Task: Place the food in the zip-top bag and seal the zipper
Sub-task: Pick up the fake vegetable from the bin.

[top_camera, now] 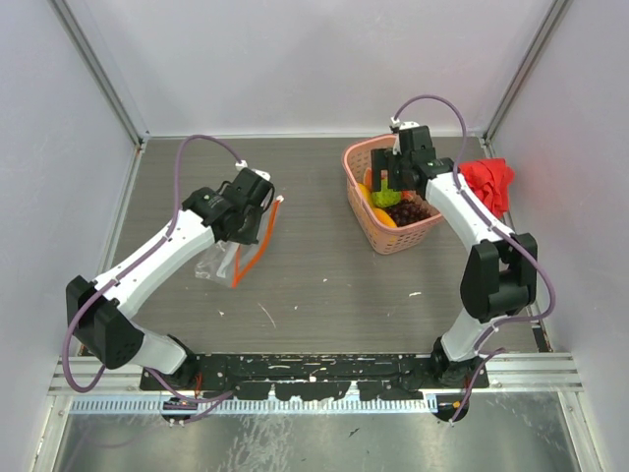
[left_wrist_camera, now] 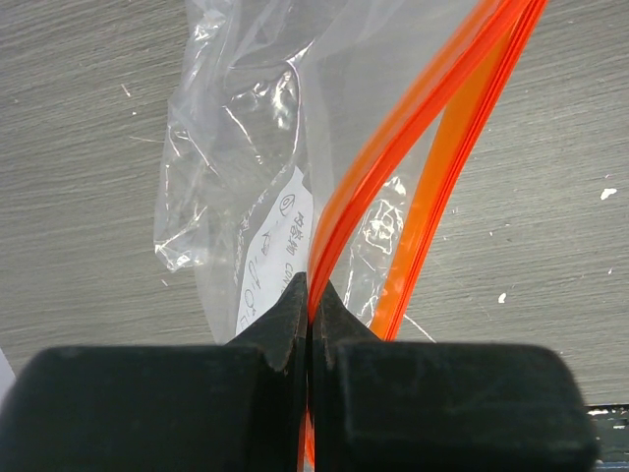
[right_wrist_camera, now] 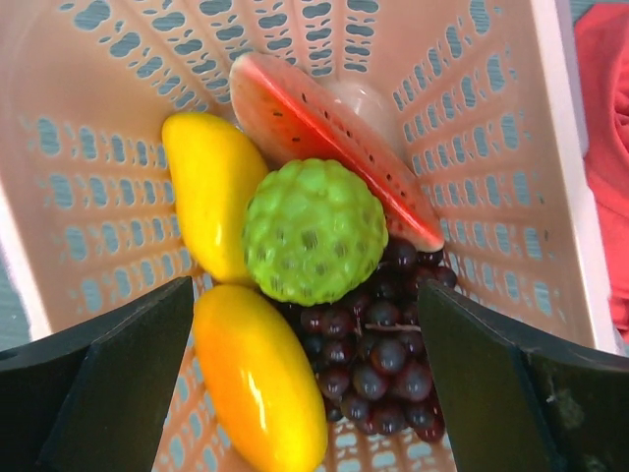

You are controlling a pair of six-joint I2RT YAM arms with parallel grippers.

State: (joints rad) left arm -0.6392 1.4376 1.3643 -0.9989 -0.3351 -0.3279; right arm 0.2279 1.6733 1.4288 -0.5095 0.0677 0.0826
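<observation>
Orange-red zipper (left_wrist_camera: 393, 157) pinched flat between the closed fingers of the left gripper (left_wrist_camera: 311, 300), which holds the clear zip-top bag (left_wrist_camera: 236, 147) by its mouth edge while the crumpled film trails ahead of the fingertips over the grey table (left_wrist_camera: 79, 197). Across the workspace, the right gripper (right_wrist_camera: 303, 295) hovers with fingers spread wide and empty inside the pink lattice basket (right_wrist_camera: 88, 147). Centred between those fingers sits a bumpy lime-green ball (right_wrist_camera: 313, 231). A yellow piece (right_wrist_camera: 208, 192) and an orange piece (right_wrist_camera: 257, 383) lie toward one finger, a dark purple grape bunch (right_wrist_camera: 378, 364) toward the other, and a watermelon slice (right_wrist_camera: 324, 128) lies beyond the ball. No food is in the bag, so the first pick looks to be still ahead. The next move calls for descending around the ball, closing, then carrying it to the bag. The zipper's two tracks seem to part ahead of the left fingers, though how wide the mouth gapes is unclear.
</observation>
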